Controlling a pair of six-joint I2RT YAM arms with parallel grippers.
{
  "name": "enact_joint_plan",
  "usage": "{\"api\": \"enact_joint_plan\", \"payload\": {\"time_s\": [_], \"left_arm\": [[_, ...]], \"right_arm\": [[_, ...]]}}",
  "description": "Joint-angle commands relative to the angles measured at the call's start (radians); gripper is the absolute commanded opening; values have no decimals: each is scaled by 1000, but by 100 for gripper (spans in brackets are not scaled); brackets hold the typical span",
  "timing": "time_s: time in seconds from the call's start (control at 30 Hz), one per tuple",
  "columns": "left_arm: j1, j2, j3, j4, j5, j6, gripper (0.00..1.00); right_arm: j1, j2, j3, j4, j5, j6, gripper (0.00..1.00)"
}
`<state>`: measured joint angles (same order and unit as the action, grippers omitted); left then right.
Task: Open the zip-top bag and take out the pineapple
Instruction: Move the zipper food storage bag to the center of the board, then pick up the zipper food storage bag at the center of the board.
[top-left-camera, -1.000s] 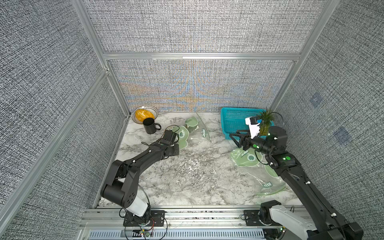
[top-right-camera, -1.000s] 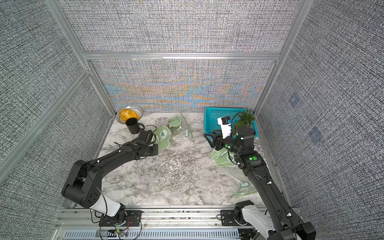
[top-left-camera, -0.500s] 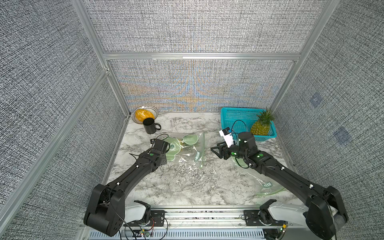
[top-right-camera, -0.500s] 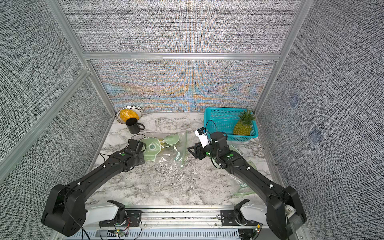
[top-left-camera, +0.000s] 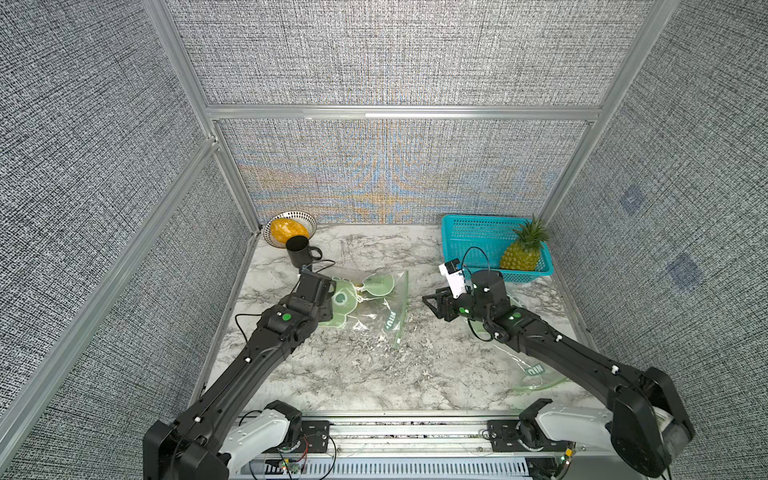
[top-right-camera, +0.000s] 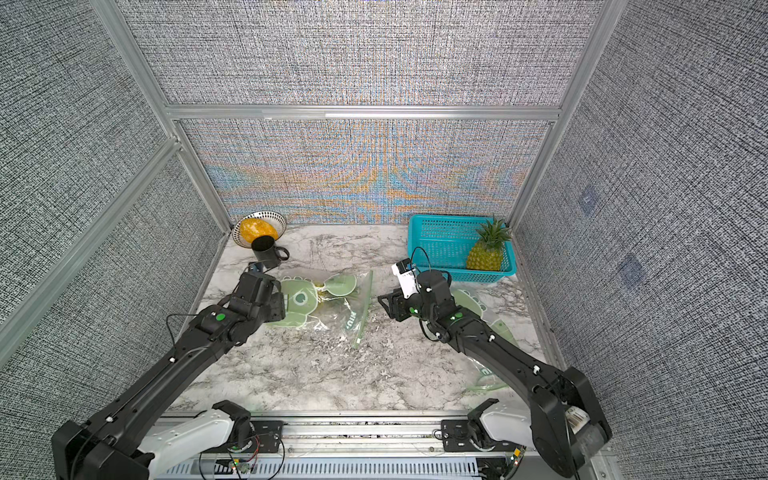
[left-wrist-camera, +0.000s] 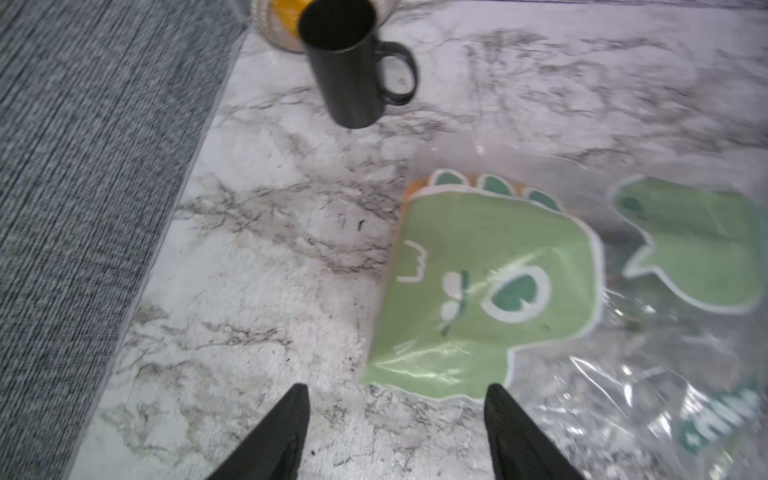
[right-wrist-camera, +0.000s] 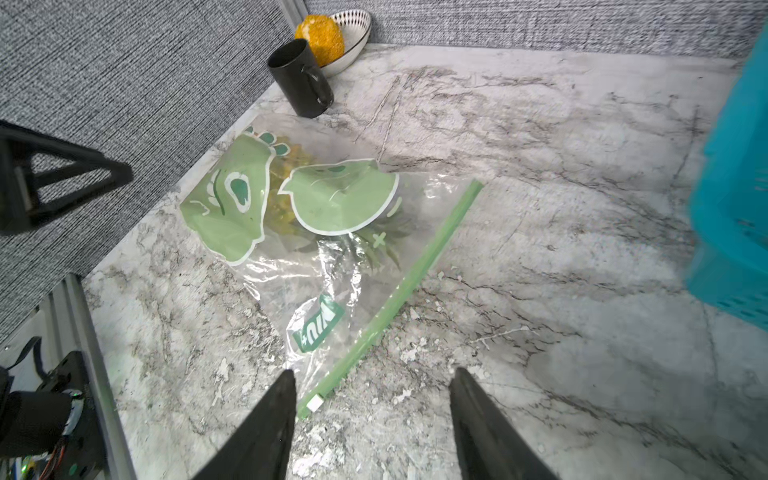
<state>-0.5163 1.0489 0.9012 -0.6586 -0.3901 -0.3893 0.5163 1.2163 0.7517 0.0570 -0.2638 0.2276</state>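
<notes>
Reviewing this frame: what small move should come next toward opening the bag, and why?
Probably ease the right gripper forward and pinch the near end of the green zip strip. Both it and the left gripper stand open and empty, the zip-top bag looks sealed with the pineapple inside, and the strip's end lies just ahead of the right fingertips.

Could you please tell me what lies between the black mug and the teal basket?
Only bare marble tabletop lies between the black mug and the teal basket, as both top views show.
</notes>
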Motion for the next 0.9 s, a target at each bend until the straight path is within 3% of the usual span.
{"api": "enact_joint_plan", "payload": {"time_s": [0.0,0.13,0.27,0.4,0.53,0.63,0.87], "left_arm": [[-103,0,4,36,69,144,70],[-233,99,8,49,157,235,67],[-325,229,39,47,163,323,64],[-394,204,-41,156,267,625,62],[-395,139,-128,233,334,861,61],[-395,164,-126,180,410,1055,61],[-392,308,-86,225,395,1227,56]], "right_arm": [[-33,-45,-17,53,34,36,60],[-86,-102,-43,41,28,33,60],[-158,-158,-63,14,1,29,60],[-223,-208,-82,-6,-28,24,60],[-266,-231,-88,-13,-60,21,61],[-278,-229,-82,-16,-67,19,61],[-292,-225,-75,0,-77,26,61]]}}
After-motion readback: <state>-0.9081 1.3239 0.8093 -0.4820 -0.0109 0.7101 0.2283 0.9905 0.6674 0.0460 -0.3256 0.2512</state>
